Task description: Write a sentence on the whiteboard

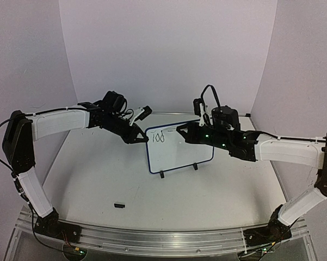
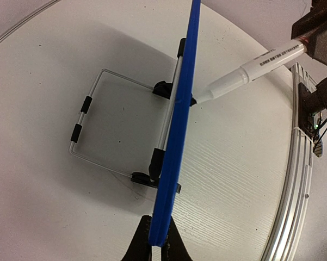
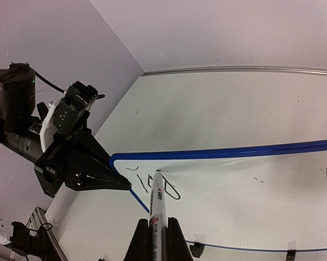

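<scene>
The whiteboard [image 1: 185, 155] stands upright on its two black feet mid-table, with a blue rim. My left gripper [image 1: 139, 137] is shut on its upper left edge; in the left wrist view the rim [image 2: 179, 119] runs edge-on between the jaws of that gripper [image 2: 158, 244]. My right gripper [image 3: 156, 228] is shut on a white marker pen [image 3: 159, 201] whose tip touches the board's upper left. The sentence [image 3: 171, 187] is a few black strokes reading roughly "100" [image 1: 158, 136]. The pen [image 2: 255, 68] also shows in the left wrist view, tip against the board face.
A wire stand [image 2: 106, 125] props the board from behind. A small black piece [image 1: 119, 205] lies on the white table near the front left. An aluminium rail [image 1: 152, 239] runs along the near edge. Purple-white walls close in the back and sides.
</scene>
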Controlling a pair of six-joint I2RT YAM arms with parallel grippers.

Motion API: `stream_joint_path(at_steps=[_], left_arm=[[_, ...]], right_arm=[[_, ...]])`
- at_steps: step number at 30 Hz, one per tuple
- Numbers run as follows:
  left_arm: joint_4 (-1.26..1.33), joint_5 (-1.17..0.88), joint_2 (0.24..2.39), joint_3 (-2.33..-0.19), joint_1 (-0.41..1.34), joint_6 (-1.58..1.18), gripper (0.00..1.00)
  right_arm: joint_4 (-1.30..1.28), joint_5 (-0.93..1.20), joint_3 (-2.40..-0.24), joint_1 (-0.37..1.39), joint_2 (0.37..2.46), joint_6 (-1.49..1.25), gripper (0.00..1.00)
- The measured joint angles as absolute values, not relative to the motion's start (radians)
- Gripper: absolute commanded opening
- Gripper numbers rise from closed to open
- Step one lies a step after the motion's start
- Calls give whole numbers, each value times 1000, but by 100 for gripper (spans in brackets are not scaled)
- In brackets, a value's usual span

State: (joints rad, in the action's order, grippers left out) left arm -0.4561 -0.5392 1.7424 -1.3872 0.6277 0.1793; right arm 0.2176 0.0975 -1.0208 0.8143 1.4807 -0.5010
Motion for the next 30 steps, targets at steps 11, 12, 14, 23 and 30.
stream_joint_path(at_steps=[11, 12, 14, 23, 30], left_arm=[[-456, -539, 1742, -1387, 628, 179, 0], [-456, -539, 1742, -1387, 628, 179, 0], [-456, -539, 1742, -1387, 628, 179, 0], [-456, -538, 1742, -1387, 628, 179, 0], [-456, -538, 1742, -1387, 628, 179, 0]], right_arm=[[223, 95, -977, 814, 1476, -512, 0], [222, 95, -974, 814, 1476, -513, 0], [222, 94, -970, 814, 1476, -514, 0], [217, 83, -962, 814, 1476, -517, 0], [214, 73, -955, 814, 1475, -518, 0]])
